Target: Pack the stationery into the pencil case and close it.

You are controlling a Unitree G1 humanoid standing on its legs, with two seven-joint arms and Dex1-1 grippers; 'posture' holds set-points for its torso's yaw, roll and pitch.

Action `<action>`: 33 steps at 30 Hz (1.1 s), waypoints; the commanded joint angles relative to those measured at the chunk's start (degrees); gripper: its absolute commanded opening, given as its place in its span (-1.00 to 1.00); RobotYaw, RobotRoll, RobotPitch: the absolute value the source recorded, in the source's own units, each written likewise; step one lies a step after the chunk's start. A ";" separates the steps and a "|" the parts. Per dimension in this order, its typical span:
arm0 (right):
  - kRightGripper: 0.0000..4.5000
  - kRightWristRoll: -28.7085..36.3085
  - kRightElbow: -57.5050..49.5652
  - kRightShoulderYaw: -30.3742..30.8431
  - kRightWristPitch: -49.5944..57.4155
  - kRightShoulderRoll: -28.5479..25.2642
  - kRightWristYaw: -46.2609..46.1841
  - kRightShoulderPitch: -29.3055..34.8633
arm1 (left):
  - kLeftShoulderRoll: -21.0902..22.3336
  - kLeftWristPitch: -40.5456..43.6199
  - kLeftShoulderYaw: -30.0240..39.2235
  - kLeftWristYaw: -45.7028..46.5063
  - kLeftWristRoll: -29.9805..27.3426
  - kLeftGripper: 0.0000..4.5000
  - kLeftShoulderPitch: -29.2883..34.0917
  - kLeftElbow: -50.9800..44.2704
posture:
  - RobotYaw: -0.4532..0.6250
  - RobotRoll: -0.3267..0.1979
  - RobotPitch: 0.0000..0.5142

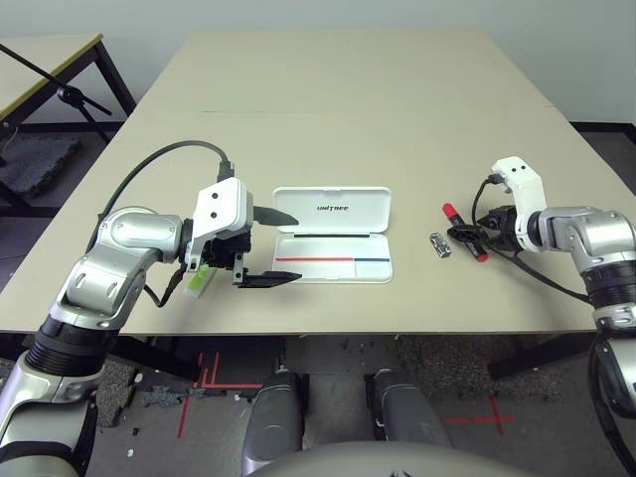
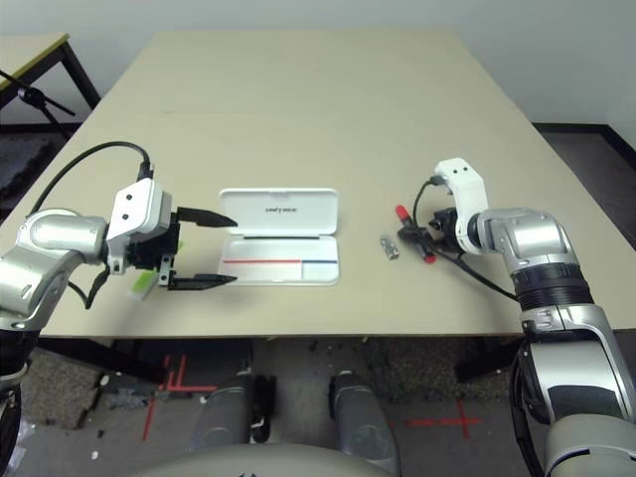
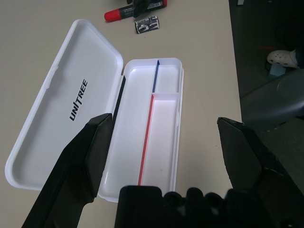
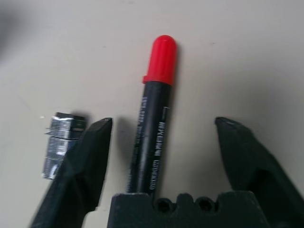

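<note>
highlighter [image 1: 197, 281] mostly hidden beneath left end effector [image 1: 270, 248]

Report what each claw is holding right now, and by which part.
Nothing is held. The right claw straddles the marker pen's black barrel, fingers apart from it. The left claw is open above the pencil case.

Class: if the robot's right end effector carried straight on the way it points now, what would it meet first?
Probably the red-capped black marker pen, lying on the table between the right end effector's open fingers; exact depth is unclear.

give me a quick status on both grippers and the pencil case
Left gripper open, beside the open pencil case. Right gripper open, straddling the marker on the table. Clip lies loose between case and marker. Nothing in the way.
</note>
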 commanded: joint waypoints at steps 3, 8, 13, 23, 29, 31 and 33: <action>-0.05 -0.85 2.27 0.62 0.19 0.33 1.28 0.08 | 0.33 -0.25 -0.99 0.14 0.81 1.00 0.48 -0.90 | -0.20 0.25 -0.74; -0.78 -1.11 1.82 -0.01 -2.93 -1.81 4.06 -0.43 | 0.26 -0.56 -1.24 0.07 1.06 1.00 0.52 -0.55 | -0.21 0.25 -0.73; -0.78 0.07 -3.64 0.53 -8.61 -5.83 13.06 1.33 | 0.29 -0.82 -1.32 0.01 1.29 1.00 0.65 -0.34 | -0.21 0.25 -0.73; -0.78 2.77 -18.80 3.40 -15.89 -13.13 32.51 3.64 | 1.25 -1.22 -1.26 -0.51 1.89 1.00 1.33 0.34 | -0.21 0.25 -0.70; -0.78 2.36 -23.80 6.74 -15.45 -12.95 36.45 1.01 | 2.07 -1.33 -1.36 -0.83 2.17 1.00 1.54 0.33 | -0.19 0.25 -0.70; -0.78 2.41 -25.10 7.60 -14.10 -11.99 35.87 0.30 | 2.25 -1.40 -1.30 -0.81 2.34 1.00 1.72 0.29 | -0.18 0.25 -0.70; -0.78 1.92 -25.68 8.78 -11.89 -9.61 33.75 -0.79 | 2.65 -1.62 -1.22 -0.77 2.82 1.00 2.08 0.33 | -0.17 0.25 -0.72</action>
